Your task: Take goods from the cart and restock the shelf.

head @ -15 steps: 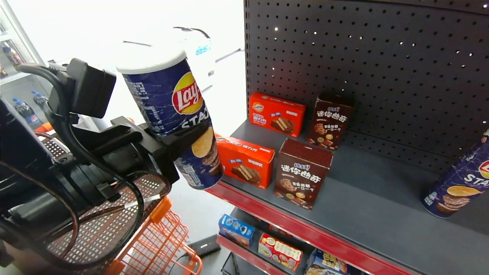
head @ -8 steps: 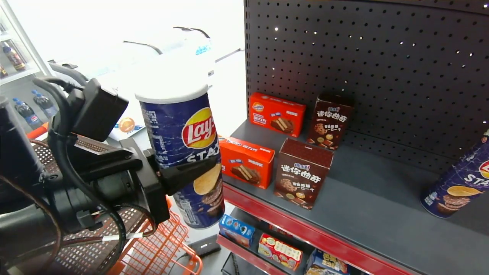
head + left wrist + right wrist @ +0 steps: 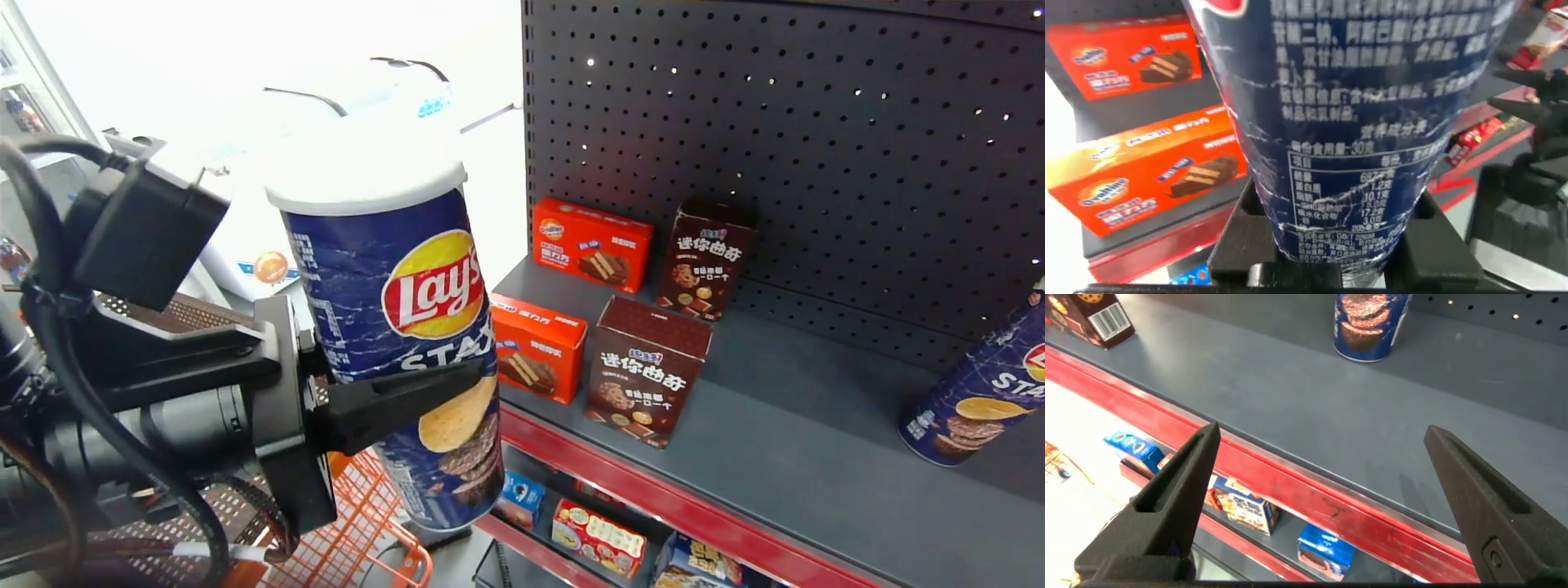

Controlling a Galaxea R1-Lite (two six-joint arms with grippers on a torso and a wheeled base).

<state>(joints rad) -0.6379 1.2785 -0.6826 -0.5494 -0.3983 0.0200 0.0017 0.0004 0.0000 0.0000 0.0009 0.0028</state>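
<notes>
My left gripper [image 3: 384, 392] is shut on a tall blue chip can [image 3: 400, 327] with a white lid, held upright in the air at the left of the shelf, in front of its red front edge [image 3: 653, 498]. The same chip can [image 3: 1355, 131] runs between the left gripper's fingers [image 3: 1249, 237] in the left wrist view. A second blue chip can [image 3: 984, 392] stands at the far right of the grey shelf board [image 3: 784, 441]. My right gripper [image 3: 1323, 498] hangs open above the shelf board [image 3: 1290, 392], with that chip can [image 3: 1370, 322] beyond it.
Two orange boxes [image 3: 592, 242] [image 3: 539, 347] and two brown cookie boxes [image 3: 706, 257] [image 3: 645, 367] stand on the left half of the shelf before a black pegboard [image 3: 775, 122]. An orange wire cart [image 3: 351, 539] sits below my left arm. Small packs [image 3: 596, 535] fill the lower shelf.
My left gripper has carried the chip can nearer the camera, and the can has gone from tilted to nearly upright. The things on the shelf have not moved.
</notes>
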